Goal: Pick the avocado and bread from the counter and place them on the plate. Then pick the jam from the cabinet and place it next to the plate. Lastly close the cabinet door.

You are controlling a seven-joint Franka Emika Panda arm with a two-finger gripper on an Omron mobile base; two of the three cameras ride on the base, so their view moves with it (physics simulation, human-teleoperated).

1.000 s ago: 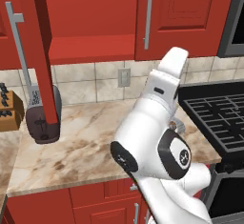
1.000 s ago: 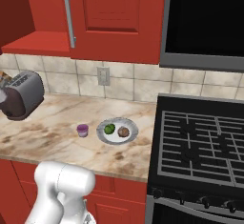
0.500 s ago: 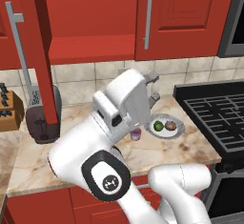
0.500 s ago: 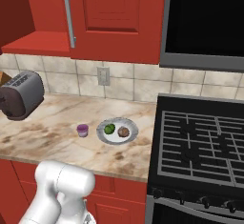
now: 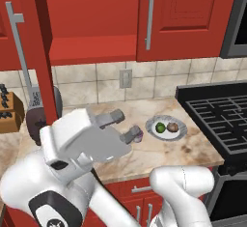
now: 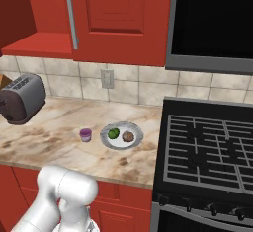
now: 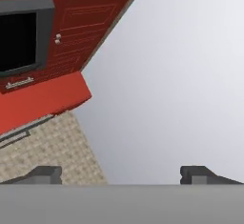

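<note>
On the beige marble-look counter (image 6: 59, 122), the round fluted white plate (image 6: 122, 136) holds the small green avocado (image 6: 113, 133) and brown bread lump (image 6: 128, 136). The tiny purple jam jar (image 6: 85, 135) stands just left of the plate, the dark toaster (image 6: 22, 98) farther left, probably near the wall.

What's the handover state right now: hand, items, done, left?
Hand: open, holding nothing, raised above the counter in the left base view, fingers spread.
Plate: on the counter left of the stove. Avocado and bread both lie on it, side by side.
Jam: standing on the counter just left of the plate, close beside it.
Cabinet door: open, swung out toward the camera in the left base view; the shelf inside looks bare.
Done: avocado, bread and jam placed.
Left: close the cabinet door.
</note>
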